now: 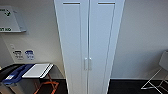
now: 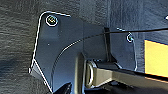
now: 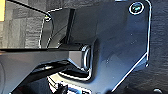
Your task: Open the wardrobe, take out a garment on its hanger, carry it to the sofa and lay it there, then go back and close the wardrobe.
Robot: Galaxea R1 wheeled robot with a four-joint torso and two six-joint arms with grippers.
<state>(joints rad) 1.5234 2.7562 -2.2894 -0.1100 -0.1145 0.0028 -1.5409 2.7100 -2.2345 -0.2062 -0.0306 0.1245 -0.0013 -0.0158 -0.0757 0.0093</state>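
Honestly, neither wrist view lets me tell whether the left gripper or the right gripper is spread or pressed together; the fingers cannot be made out. Both wrist cameras look down past the robot's own dark plate onto dark grey carpet (image 2: 17, 50), and a yellow-orange patch (image 2: 156, 58) sits at the edge of the left wrist view; what it is cannot be told.

Straight ahead in the head view stands the wardrobe (image 1: 75, 37), tall, narrow and white, with both recessed-panel doors closed and meeting at the centre seam. Its two small vertical handles (image 1: 87, 63) sit side by side at that seam, low in the picture.

Beside the wardrobe on the robot's left, a small white table (image 1: 37, 70) on orange legs (image 1: 47, 86) stands near the wall, and just beyond it lies something blue and black (image 1: 15, 72), not clear enough to name. Above these, small stickers (image 1: 23, 54) and a white first-aid box with green print hang on the pale wall. On the robot's right, well apart from the wardrobe, a chair with a thin white frame (image 1: 156, 81) stands at the picture's edge on the dark floor.
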